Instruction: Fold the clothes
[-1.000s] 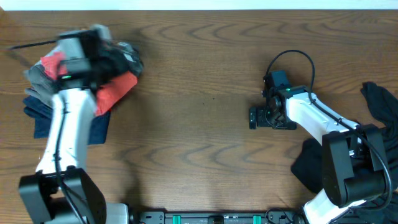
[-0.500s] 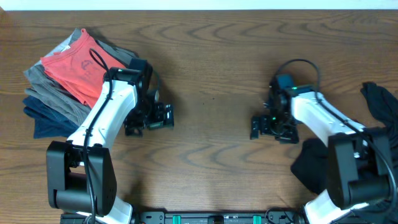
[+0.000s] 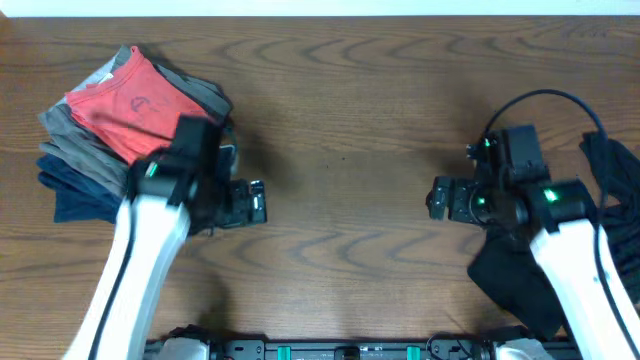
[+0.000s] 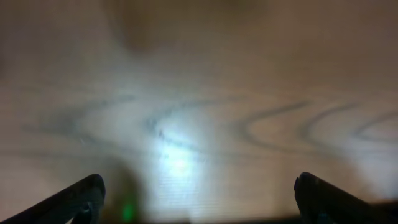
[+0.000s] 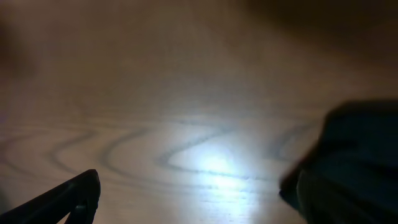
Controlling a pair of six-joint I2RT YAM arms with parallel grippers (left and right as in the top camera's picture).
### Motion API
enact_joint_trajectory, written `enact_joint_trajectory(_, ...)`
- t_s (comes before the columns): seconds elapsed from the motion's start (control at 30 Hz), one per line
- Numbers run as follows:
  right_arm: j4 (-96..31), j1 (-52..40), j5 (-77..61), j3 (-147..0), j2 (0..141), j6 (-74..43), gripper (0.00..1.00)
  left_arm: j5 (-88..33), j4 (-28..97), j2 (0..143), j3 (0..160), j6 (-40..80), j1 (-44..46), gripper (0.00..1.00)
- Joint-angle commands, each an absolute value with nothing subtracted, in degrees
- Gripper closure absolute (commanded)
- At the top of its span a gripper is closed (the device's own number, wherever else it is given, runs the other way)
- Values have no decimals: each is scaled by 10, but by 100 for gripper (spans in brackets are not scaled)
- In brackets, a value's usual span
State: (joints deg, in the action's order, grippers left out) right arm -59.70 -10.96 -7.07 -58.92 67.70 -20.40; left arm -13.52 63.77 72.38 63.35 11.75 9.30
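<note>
**Desk:** What sits nearest the robot's base?

**Photographer:** On the right side, a black garment (image 3: 508, 272) lies crumpled on the wooden table (image 3: 340, 110), running under the right arm. More dark cloth (image 3: 612, 165) lies further back by the right edge; whether the two are one piece cannot be told. The right wrist camera catches the black garment as a blurred dark mass low on its right.

**Desk:** And the grippers?

**Photographer:** Both hang over bare wood at mid-table, pointing nearly straight down, well apart. The left gripper (image 3: 256, 203) has its jaws spread. Its wrist view shows the two fingertips (image 4: 74, 200) in opposite bottom corners, with only lit wood grain between them. The right gripper (image 3: 437, 199) also looks spread and empty. One fingertip (image 5: 69, 198) shows at the lower left of its view, while the other side melts into the dark cloth.

**Desk:** Where is the folded laundry?

**Photographer:** At the far left corner, just behind the left arm. A red shirt (image 3: 125, 95) tops the stack, with grey pieces (image 3: 72, 140) under it and navy (image 3: 72, 195) at the bottom. Neither gripper touches it.
</note>
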Motion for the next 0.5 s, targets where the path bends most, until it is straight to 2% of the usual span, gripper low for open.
enact_joint_trajectory(0.0, -578, -140, 4, -567, 608, -219, 1, -123, 606, 595, 582, 112, 95, 2)
enact_joint_trajectory(0.27, -492, -225, 116, -441, 397, -286, 1, -60, 506, 317, 466, 112, 95, 2)
enact_joint_trajectory(0.47, -489, -230, 120, -376, 290, -307, 1, -57, 500, 245, 437, 112, 95, 2)
